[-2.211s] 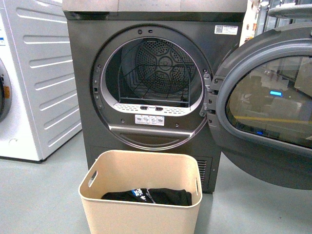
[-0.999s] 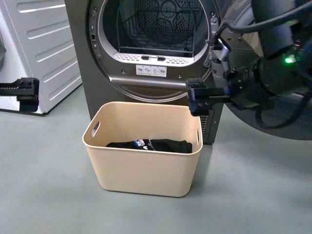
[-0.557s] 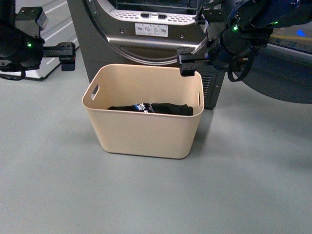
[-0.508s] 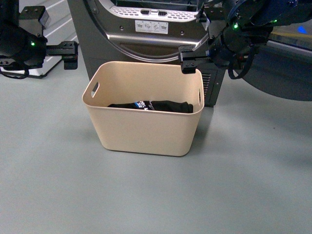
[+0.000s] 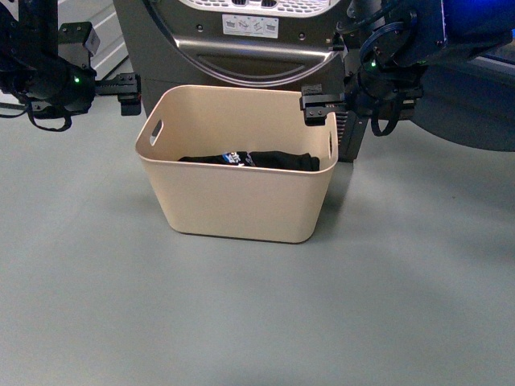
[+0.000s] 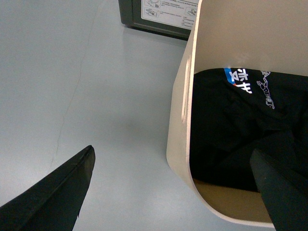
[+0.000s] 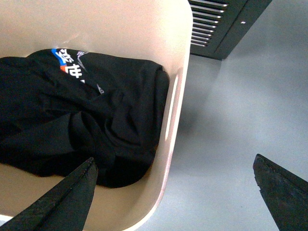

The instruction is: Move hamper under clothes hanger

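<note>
The beige hamper stands on the grey floor in front of the dryer, with a black garment lying in it. My left gripper hangs open just outside the hamper's left rim. In the left wrist view that gripper has its fingers spread either side of the hamper's wall, above the slot handle. My right gripper is open over the right rim. In the right wrist view it straddles the hamper's wall the same way. The clothes hanger is out of view.
The dark grey dryer stands directly behind the hamper, its open door swung out at the right. A white machine is at the back left. Bare grey floor lies in front of the hamper.
Both arms have come into view and lowered toward the hamper's two short sides. The left gripper has moved right, closer to the left rim. The hamper has not visibly shifted.
</note>
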